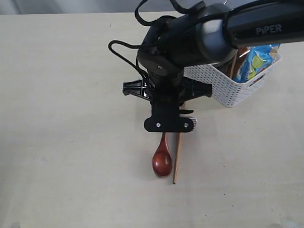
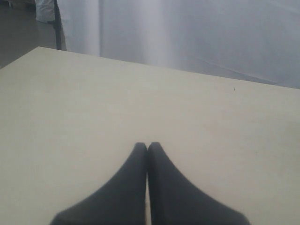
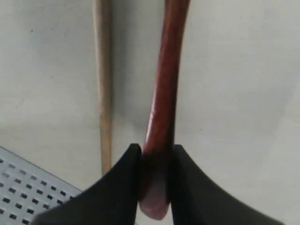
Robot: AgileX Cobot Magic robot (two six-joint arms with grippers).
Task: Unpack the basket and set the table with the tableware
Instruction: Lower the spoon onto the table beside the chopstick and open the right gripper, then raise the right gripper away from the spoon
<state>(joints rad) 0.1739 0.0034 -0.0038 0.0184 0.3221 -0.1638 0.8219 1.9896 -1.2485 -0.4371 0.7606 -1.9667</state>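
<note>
**Spoon Held Beside Chopstick**

Right arm [image 1: 259,28] reads "PiPER". Right fingers [image 3: 123,187] pinch the red-brown spoon [image 1: 162,161] by its handle, just beside a chopstick [image 1: 176,158] lying on the tabletop [image 1: 66,123], near the white basket [image 1: 226,88]. Left fingers [image 2: 124,192] are pressed together.

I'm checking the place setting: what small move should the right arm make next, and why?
Probably open the jaws and release the spoon: they clamp its handle, and its bowl seems to rest on the table beside a chopstick.

Pale grey curtain [image 2: 187,33] backdrop; dark floor [image 2: 18,30] beyond; soft even light.
</note>
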